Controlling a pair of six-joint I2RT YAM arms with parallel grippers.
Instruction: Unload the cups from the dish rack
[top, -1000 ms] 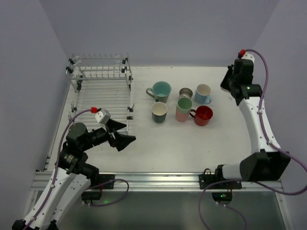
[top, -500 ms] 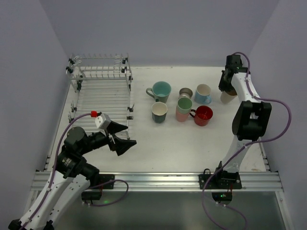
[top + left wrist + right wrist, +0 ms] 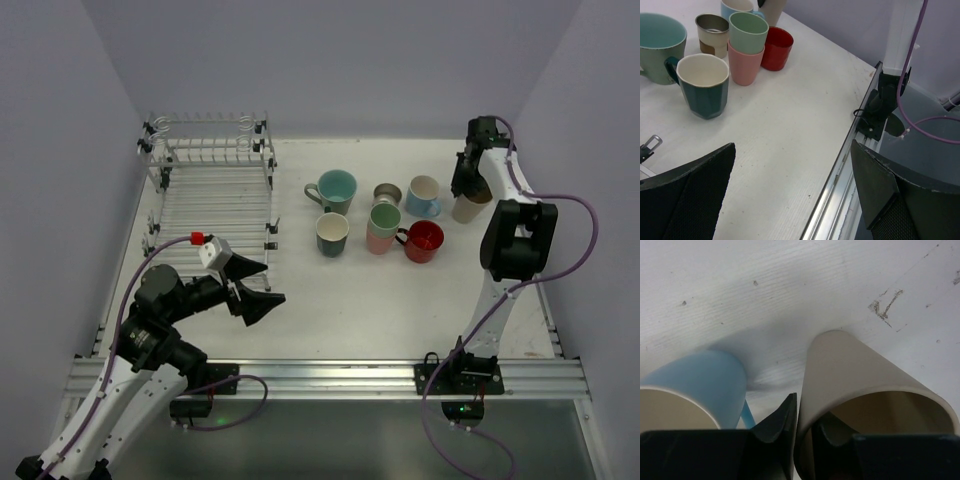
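right gripper [image 3: 809, 410] is pinching the rim of the beige cup [image 3: 855, 370], seemingly sitting on the table [image 3: 790, 280] just beside the blue cup [image 3: 705, 375]: best opening fully, then rising straight, not tipping it; left gripper [image 3: 792, 145] is hanging wide.

The white table [image 3: 400, 300], scuffed and speckled, carries a chrome wire dish rack [image 3: 215, 195] just beyond the left gripper [image 3: 272, 280]. Between the two grippers stands a cluster of cups. The dark green cup [image 3: 332, 234] is nearest the left gripper. Past it is the pink cup [image 3: 378, 241], with a mint green cup [image 3: 384, 216] nested inside, and the red mug [image 3: 424, 241] just beside that. Farther from the left gripper are the teal mug [image 3: 335, 190] and the small grey-brown cup [image 3: 387, 193]. The beige cup [image 3: 466, 208] stands upright on the table at the right gripper [image 3: 466, 190]. The light blue mug [image 3: 424, 196] is just beside it, on the side toward the left gripper.
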